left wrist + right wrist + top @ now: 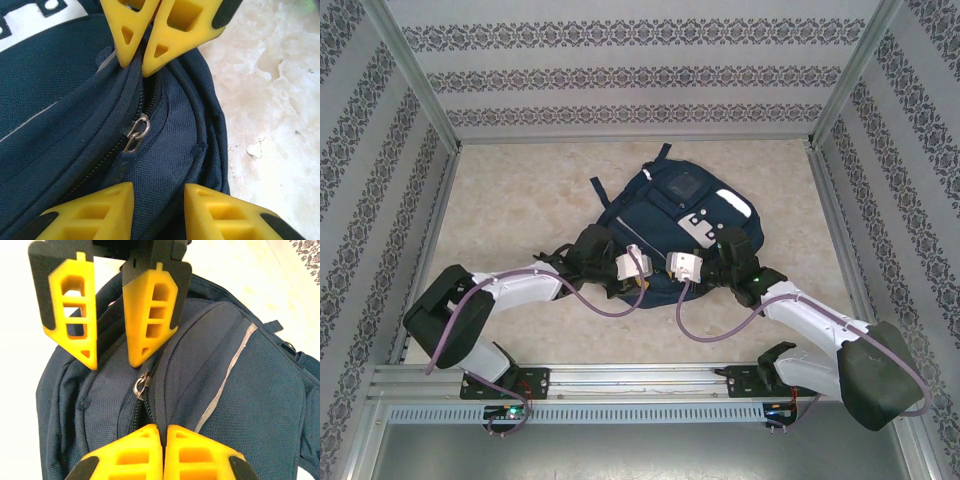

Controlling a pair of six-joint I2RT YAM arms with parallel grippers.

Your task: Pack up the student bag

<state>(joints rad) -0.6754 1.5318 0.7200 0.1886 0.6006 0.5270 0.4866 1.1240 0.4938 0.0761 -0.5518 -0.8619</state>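
Left tool: released, jaws apart, straddling the zipper seam at the near edge of the student bag. Grips nothing visible. Hovers with the zipper pull just beyond its fingertips, toward 12 o'clock in the left wrist view.

Likely trouble here: closing on loose navy cloth instead of the small metal ring, given a pull lying flat and half tucked beside a fold. Would then drag the whole bag rather than the slider. Could also skid off so thin a ring and snap shut on nothing.

Centre: pull caught between the two sets of tips, all near one another. Risks a clash of fingers with any drift of either arm toward the other.

Right tool: clenched, tips pressed together on the seam, at 12 o'clock of the pull in the left wrist view. Cannot tell whether a pinch of fabric sits between the pads. Without one, no anchor, and a bag free to slide over the smooth surface under a tug on the zipper.

Student bag: at the centre of the surface, front pockets up, top loop toward 12 o'clock, near edge under both tools at 6 o'clock. Zipper teeth parted between the pull and the right tool's tips, so probably a partly open compartment. Contents hidden.
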